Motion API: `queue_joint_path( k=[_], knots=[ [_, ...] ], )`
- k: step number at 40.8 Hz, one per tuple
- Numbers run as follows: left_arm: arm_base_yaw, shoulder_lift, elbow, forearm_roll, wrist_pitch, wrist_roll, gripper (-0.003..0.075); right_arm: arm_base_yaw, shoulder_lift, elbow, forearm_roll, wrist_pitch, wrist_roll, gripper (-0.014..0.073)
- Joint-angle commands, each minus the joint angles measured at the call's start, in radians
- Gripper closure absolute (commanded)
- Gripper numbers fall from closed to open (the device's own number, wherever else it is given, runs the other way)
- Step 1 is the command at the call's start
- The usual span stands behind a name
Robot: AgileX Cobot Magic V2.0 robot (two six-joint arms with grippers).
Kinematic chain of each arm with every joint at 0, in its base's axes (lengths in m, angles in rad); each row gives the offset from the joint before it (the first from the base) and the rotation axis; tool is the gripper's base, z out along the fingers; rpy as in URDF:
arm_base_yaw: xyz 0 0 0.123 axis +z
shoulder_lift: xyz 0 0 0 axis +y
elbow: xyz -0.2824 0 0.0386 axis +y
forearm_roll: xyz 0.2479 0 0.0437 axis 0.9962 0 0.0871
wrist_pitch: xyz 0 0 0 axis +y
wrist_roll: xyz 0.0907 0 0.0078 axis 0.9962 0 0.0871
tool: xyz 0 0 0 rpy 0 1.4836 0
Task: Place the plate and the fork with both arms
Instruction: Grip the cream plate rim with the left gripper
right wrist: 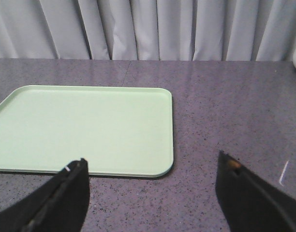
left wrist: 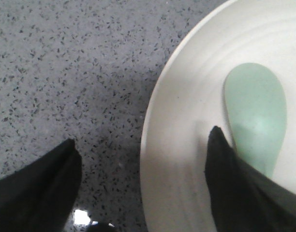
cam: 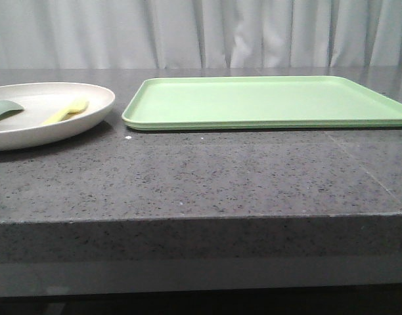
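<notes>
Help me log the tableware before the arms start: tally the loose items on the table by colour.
Cream: 1, the plate
Pale yellow: 1, the fork
Green: 2, the tray and the spoon-like utensil
Total: 4

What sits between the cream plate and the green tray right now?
Nothing: in the front view only a short strip of bare speckled grey countertop separates the round cream plate from the flat light green tray.
</notes>
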Motion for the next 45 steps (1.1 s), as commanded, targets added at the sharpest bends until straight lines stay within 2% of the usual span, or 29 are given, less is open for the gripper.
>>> queue_joint_path(
  k=[1, 17, 25, 38, 45],
  knots=[
    [0.001, -0.034, -0.033, -0.001, -0.032, 0.000, 0.0314, -0.005, 0.013, -0.036, 0.005, -0.075, -0.010, 0.0029],
    [0.001, -0.034, -0.033, -0.021, -0.030, 0.000, 0.0627, -0.005, 0.013, -0.036, 0.005, -0.075, -0.010, 0.0029],
    [0.001, -0.034, -0.033, -0.021, -0.030, 0.000, 0.0737, -0.005, 0.013, -0.036, 0.005, -0.075, -0.010, 0.0029],
    [0.001, -0.034, -0.033, -0.021, -0.030, 0.000, 0.0738, -0.005, 0.013, -0.036, 0.005, -0.075, -0.010, 0.0029],
    [0.028, -0.042, -0.033, -0.071, -0.030, 0.000, 0.0738, -0.005, 0.013, -0.036, 0.005, -0.075, -0.010, 0.0029]
  ],
)
